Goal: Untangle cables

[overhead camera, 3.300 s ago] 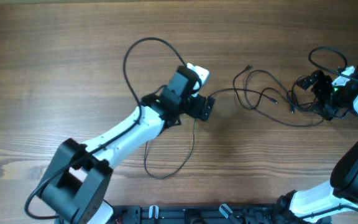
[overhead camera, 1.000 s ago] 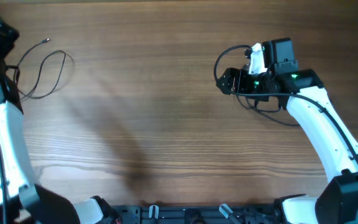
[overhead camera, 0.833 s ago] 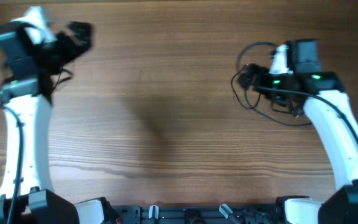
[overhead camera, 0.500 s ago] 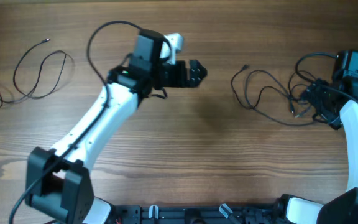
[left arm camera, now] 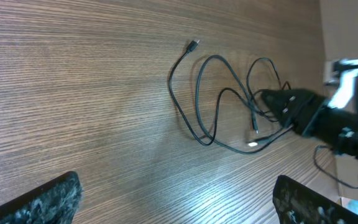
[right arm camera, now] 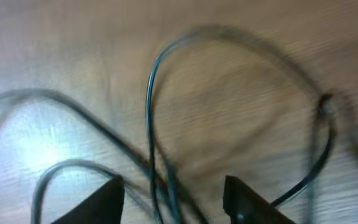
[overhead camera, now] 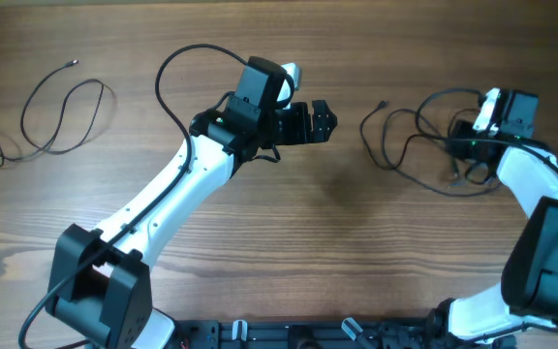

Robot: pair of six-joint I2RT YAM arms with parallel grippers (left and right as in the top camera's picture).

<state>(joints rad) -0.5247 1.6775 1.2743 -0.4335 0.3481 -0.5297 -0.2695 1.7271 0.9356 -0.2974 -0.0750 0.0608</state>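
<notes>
Two arms, one knot: open left gripper hanging short of the tangle, right gripper down over it

Two separate lots of cable lay on the wooden table (overhead camera: 260,252). A loose cable (overhead camera: 61,116) sat in an open loop at the far left edge, well apart from both arms; the tangled cables (overhead camera: 410,145) sprawled on the right half, thin black strands crossing one another in several loops, with one free end and its small plug (left arm camera: 193,45) trailing out toward the table's middle.

The left gripper (overhead camera: 325,122) reached in from the lower left to the centre of the table; its jaws stood wide apart and held nothing. In its own wrist view the two fingers (left arm camera: 42,199) showed only at the bottom corners, with bare wood between them and the tangle lying ahead – near, but not touching.

The right gripper (overhead camera: 463,160) was down over the right-hand side of the tangled cables; from the left wrist camera its dark fingers sat right against the crossed strands. The right wrist view was blurred; even so, the fingers (right arm camera: 107,199) plainly stood apart, and a few strands of the tangle ran through the gap between them – the jaws were not clamped together; whether either pad touched a strand could not be made out.

A thicker black lead (overhead camera: 177,63) arched from the left arm's wrist, clear of the thin cords.
</notes>
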